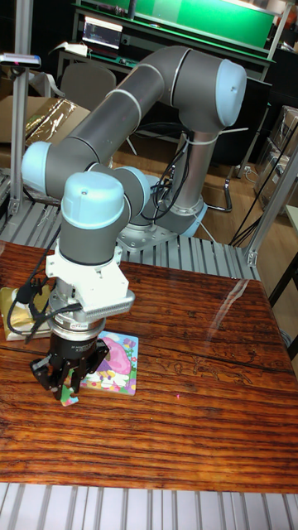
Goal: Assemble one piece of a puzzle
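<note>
A colourful square puzzle board [113, 364] lies flat on the wooden table [190, 397], left of centre, partly covered by my wrist. My gripper [68, 392] hangs over the board's near-left corner with its black fingers pointing down. A small coloured bit, likely a puzzle piece [69, 401], shows at the fingertips just above the table. The fingers look closed around it, though the view from behind is too tight to be sure.
A flat yellow-brown object [18, 313] with a black cable lies at the table's left edge. The arm's base [165, 228] is mounted on the metal frame behind the table. Chairs and shelving stand farther back.
</note>
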Available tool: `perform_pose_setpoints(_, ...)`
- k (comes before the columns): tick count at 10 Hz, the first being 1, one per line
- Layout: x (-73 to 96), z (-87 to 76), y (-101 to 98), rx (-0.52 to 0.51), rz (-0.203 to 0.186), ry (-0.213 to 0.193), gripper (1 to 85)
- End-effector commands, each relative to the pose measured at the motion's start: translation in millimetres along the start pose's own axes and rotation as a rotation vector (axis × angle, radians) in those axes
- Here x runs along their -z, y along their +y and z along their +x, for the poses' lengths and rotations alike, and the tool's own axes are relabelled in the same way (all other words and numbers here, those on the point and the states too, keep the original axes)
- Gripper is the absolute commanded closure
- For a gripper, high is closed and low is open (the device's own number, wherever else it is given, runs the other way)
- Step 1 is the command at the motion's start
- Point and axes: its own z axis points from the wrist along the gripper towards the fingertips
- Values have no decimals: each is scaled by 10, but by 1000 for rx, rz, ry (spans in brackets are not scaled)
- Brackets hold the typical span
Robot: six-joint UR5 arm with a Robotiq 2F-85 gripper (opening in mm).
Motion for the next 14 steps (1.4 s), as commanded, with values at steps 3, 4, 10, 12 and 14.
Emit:
perform_pose_setpoints(3,48,101,143,-252,-55,15,560)
perform_pose_setpoints(4,38,137,141,-273,-56,18,560)
perform_pose_setpoints(10,30,235,213,-407,-67,25,573)
perform_pose_setpoints(12,-21,275,233,-425,-65,23,577)
perform_pose_setpoints(14,-46,312,277,-443,-64,28,577)
